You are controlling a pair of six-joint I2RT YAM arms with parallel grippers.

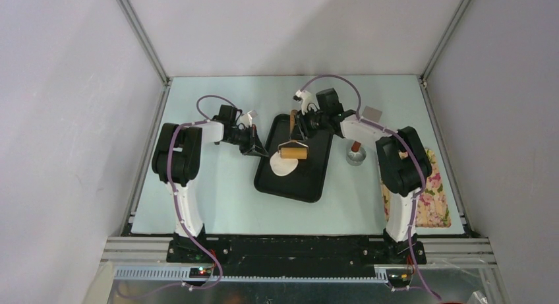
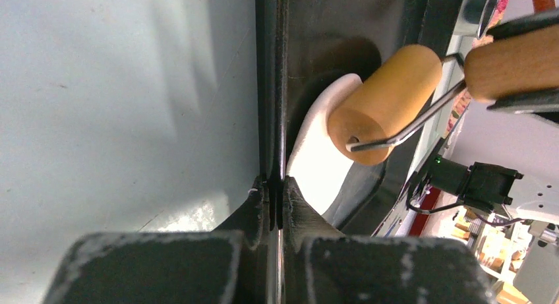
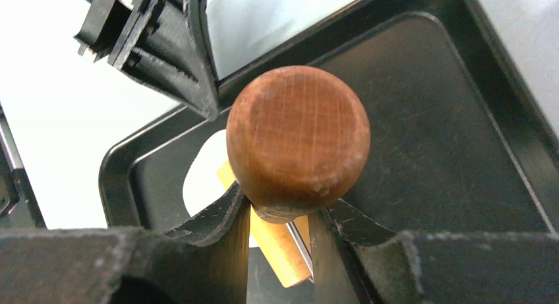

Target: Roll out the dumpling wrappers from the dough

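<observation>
While our left fingers point(image 2: 245, 215) clamp the tray point(image 1: 310, 175) rim and our right fingers point(image 3: 217, 221) grip the roller point(image 1: 294, 152) on the flattened dough point(image 1: 282, 167) inside, we risk dough sticking and lifting with it.

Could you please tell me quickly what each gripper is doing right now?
Left gripper: closed, pinching the rim of the black tray.
Right gripper: closed on the roller's wooden handle.
</observation>
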